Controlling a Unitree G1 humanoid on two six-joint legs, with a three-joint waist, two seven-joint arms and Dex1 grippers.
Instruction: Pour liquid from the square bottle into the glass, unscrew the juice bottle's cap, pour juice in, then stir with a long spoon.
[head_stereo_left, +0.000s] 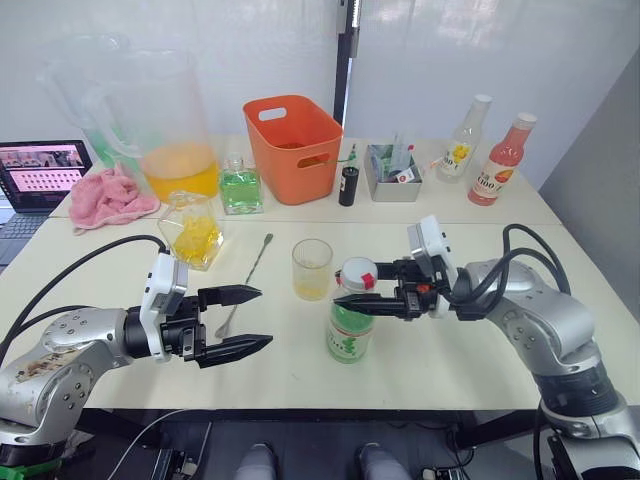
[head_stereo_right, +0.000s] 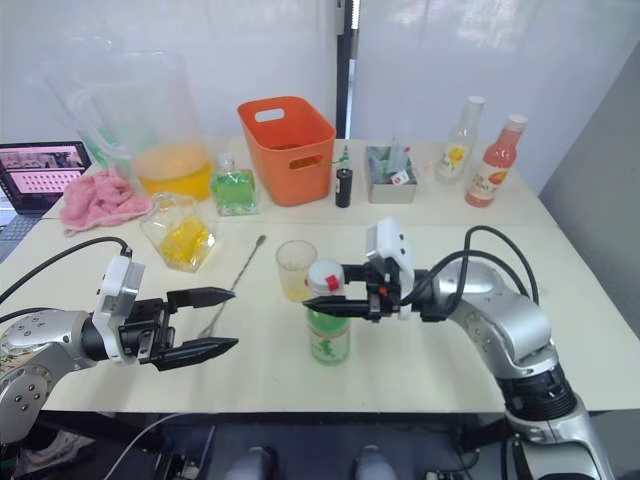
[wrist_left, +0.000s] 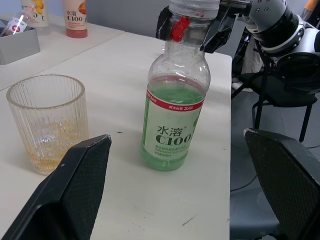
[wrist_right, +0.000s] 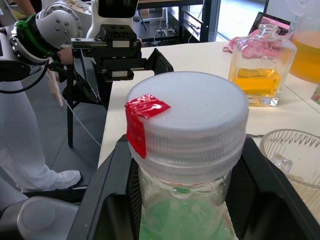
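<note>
The juice bottle (head_stereo_left: 351, 330) stands upright near the table's front edge, holding pale green liquid, with a white cap (wrist_right: 187, 120) that carries a red tab. My right gripper (head_stereo_left: 352, 287) is shut on the neck just below that cap from the right. Just behind and left of it is the glass (head_stereo_left: 312, 268) with a little yellow liquid in the bottom. The long spoon (head_stereo_left: 247, 275) lies flat on the table left of the glass. Further left and back, the square bottle (head_stereo_left: 192, 232) holds yellow liquid. My left gripper (head_stereo_left: 265, 317) hovers open left of the juice bottle, holding nothing.
At the back stand a big pitcher (head_stereo_left: 175, 150) of orange liquid, a small green-liquid bottle (head_stereo_left: 240, 187), an orange bin (head_stereo_left: 292, 145), a grey tray (head_stereo_left: 392, 165), a yellow-label bottle (head_stereo_left: 462, 140) and a red-liquid bottle (head_stereo_left: 502, 160). A pink cloth (head_stereo_left: 108, 197) and a laptop (head_stereo_left: 40, 175) are far left.
</note>
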